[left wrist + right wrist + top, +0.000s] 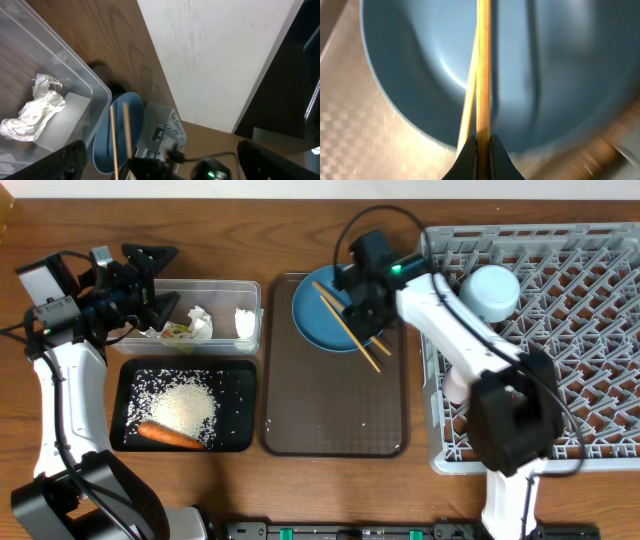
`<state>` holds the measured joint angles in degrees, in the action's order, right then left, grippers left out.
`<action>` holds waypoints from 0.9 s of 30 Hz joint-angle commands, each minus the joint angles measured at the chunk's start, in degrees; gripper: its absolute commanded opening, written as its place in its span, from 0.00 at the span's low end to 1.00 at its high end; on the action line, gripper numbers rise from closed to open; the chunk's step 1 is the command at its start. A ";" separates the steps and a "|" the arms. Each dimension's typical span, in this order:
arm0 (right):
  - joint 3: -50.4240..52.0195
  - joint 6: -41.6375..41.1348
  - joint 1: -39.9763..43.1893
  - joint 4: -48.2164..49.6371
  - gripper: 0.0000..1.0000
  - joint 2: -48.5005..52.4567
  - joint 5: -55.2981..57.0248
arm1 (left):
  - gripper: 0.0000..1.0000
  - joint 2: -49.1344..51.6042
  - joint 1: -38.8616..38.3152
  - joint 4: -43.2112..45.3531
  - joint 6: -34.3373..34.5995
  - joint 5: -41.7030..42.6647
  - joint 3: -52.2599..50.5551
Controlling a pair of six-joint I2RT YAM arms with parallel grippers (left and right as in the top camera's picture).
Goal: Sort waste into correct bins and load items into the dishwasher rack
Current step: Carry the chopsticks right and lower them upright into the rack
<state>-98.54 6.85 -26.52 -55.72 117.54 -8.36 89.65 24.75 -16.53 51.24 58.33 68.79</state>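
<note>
R hand (366, 308) is pinching shut on one of the chopsticks (345, 322), over the blue plate (318, 315). In the R wrist view one stick is running straight down into the closed fingertips, w/ the plate (420, 65) blurred beneath. Overhead, the sticks are slanting across the plate's right half, lower ends reaching past its rim over the brown serving tray (335, 410). The plate is lying at the tray's far end.

L hand (158, 280) is hanging wide open, holding nothing, over the left end of the clear tub (210, 283). In the L wrist view its dark fingers (65, 160) are framing the bottom corners, well apart.

Inside the tub: two white paper wads (200, 320) and (245, 323), plus a green-yellow wrapper (175, 330) beside the left wad.

Black tray (245, 435) is sitting just in front of the tub on the surface (300, 490). It's carrying a pile of rice (185, 405) w/ loose grains scattered round it, and the carrot (170, 436) is lying along the near edge, touching the pile.

Dishwasher rack (580, 330) is filling the right side. A pale blue bowl (490, 290) is sitting in its far left part. A pale pinkish object (455, 385) is showing at the rack's left edge, mostly hidden by the R arm; can't tell what it is.
</note>
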 commanded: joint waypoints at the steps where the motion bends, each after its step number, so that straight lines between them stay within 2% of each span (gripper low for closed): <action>1: -2.05 -2.10 3.13 -2.75 0.01 -8.44 4.13 | 0.98 0.07 0.20 -0.13 -0.11 0.59 -0.22; 6: -2.05 -2.10 8.09 -10.12 0.01 -16.46 12.85 | 0.98 0.07 0.20 -0.13 -0.11 0.59 -0.22; 12: -2.05 -0.83 19.28 -17.31 0.01 -22.53 22.88 | 0.98 0.07 0.20 -0.13 -0.11 0.59 -0.22; 20: 1.42 1.05 34.49 -19.80 0.01 -22.60 22.64 | 0.98 0.07 0.20 -0.13 -0.11 0.59 -0.22; 27: 9.90 7.87 39.08 -13.40 0.01 -22.47 16.46 | 0.98 0.07 0.20 -0.11 -0.11 0.59 -0.22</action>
<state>-92.20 10.70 11.64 -71.02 94.87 10.63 89.65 24.75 -16.53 51.22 58.33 68.79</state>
